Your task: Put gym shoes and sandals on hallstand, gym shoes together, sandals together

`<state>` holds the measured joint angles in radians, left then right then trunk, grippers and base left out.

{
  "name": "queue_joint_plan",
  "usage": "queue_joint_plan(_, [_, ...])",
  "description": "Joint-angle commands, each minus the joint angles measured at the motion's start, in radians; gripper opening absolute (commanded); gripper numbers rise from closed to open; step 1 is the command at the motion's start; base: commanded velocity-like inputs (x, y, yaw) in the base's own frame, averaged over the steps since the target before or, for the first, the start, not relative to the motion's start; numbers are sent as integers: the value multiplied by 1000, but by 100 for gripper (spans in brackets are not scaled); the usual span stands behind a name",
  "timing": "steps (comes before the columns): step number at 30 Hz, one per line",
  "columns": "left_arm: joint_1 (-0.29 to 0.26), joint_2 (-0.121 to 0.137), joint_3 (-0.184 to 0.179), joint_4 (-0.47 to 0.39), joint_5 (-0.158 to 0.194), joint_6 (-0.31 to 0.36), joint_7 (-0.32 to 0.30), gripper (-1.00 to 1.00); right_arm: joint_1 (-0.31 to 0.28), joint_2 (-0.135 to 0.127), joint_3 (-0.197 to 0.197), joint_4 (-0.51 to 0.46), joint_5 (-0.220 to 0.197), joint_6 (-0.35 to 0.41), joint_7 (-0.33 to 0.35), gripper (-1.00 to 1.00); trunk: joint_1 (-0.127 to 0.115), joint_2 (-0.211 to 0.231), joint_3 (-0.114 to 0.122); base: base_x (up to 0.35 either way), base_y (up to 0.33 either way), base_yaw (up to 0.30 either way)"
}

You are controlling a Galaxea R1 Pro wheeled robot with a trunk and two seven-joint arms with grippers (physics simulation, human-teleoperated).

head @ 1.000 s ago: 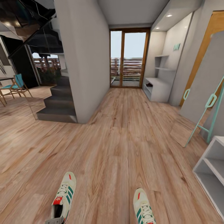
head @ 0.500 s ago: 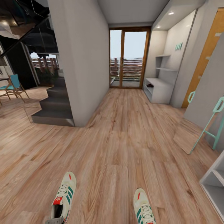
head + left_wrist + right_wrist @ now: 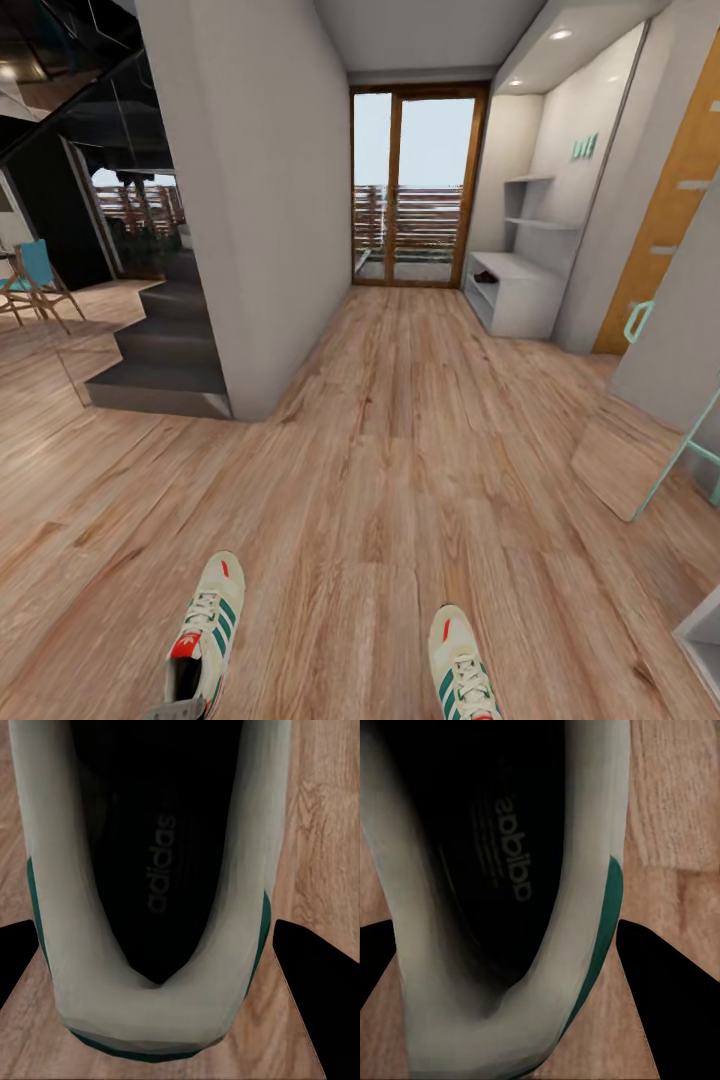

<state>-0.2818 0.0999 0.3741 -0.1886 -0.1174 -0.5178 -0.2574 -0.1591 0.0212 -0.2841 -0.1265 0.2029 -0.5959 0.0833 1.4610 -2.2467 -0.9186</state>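
Two cream-white gym shoes with green stripes hang over the corridor floor (image 3: pixel 380 470). At the head view's lower left is the left shoe (image 3: pixel 205 625); the right shoe (image 3: pixel 460 665) is at its lower right. My left gripper (image 3: pixel 155 926) is shut on the heel of the left shoe (image 3: pixel 150 1020), a black finger on each side. My right gripper (image 3: pixel 506 922) is shut the same way on the other shoe (image 3: pixel 457 1020). The pale grey hallstand (image 3: pixel 520 295) stands far down the corridor on the right. A small dark shape (image 3: pixel 482 274) lies under its bench top, too small to tell if it is a sandal.
A grey wall block (image 3: pixel 250 200) and dark stairs (image 3: pixel 165 360) stand on the left. A glass door (image 3: pixel 415 185) closes the corridor's end. On the right are a wooden door (image 3: pixel 670 200), a leaning panel with a teal frame (image 3: pixel 660 400) and a white shelf corner (image 3: pixel 705 635).
The whole view has shifted: the panel and the white shelf unit slide out to the right, so the camera has moved. Both shoes keep their places in the picture.
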Motion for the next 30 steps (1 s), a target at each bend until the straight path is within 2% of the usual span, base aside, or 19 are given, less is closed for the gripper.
queue_joint_plan(1, [-1,0,9,1,-10,-4,-5,-100,0,0,-9,0,4,-2,7,-100,0,0,-1,339,0,0])
queue_joint_plan(30, [-1,0,9,0,-10,-4,-5,-100,0,0,-9,1,4,-2,7,-100,0,0,-1,340,0,0])
